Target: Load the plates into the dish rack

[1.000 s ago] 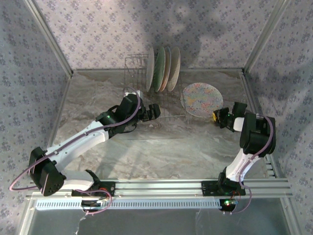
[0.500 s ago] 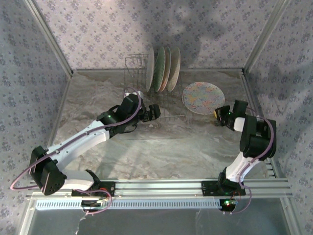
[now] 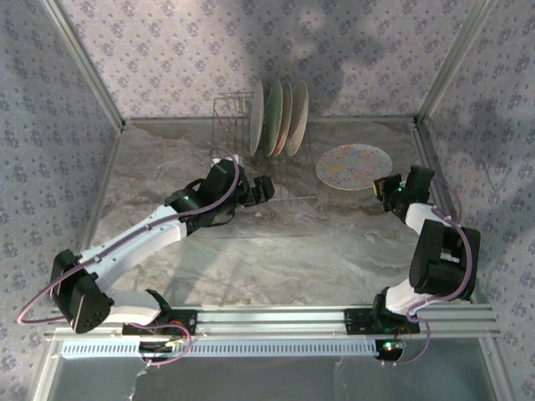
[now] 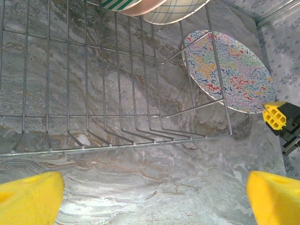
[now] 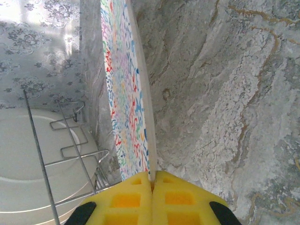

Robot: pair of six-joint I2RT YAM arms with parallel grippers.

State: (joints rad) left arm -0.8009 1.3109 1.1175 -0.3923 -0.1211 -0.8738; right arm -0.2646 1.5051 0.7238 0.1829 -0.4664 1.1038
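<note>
Racked plates (image 4: 173, 9) are cut off atop the left wrist view. Right pincer (image 5: 152, 187) clamps the mosaic plate (image 5: 124, 93) by its near rim, toward the surface (image 3: 292, 251)'s far-right corner; left pincer (image 4: 152, 197) gapes apart.

Soft, fairly bright light casts broad blurry shadows on the patterned back wall (image 3: 334, 58).

A robot test cell in a lab, dressed to look like a home kitchen: bare silver aluminium frame posts (image 3: 82, 60) hold walls of lilac flower-patterned paper (image 3: 167, 50), the grey marble-patterned tabletop (image 3: 292, 242) ends at a slotted aluminium rail (image 3: 276, 320) where two white and black robot arms (image 3: 142, 238) are bolted, and a thin silver wire dish rack (image 3: 230, 113) holds round dinner plates (image 3: 280, 117) on edge
</note>
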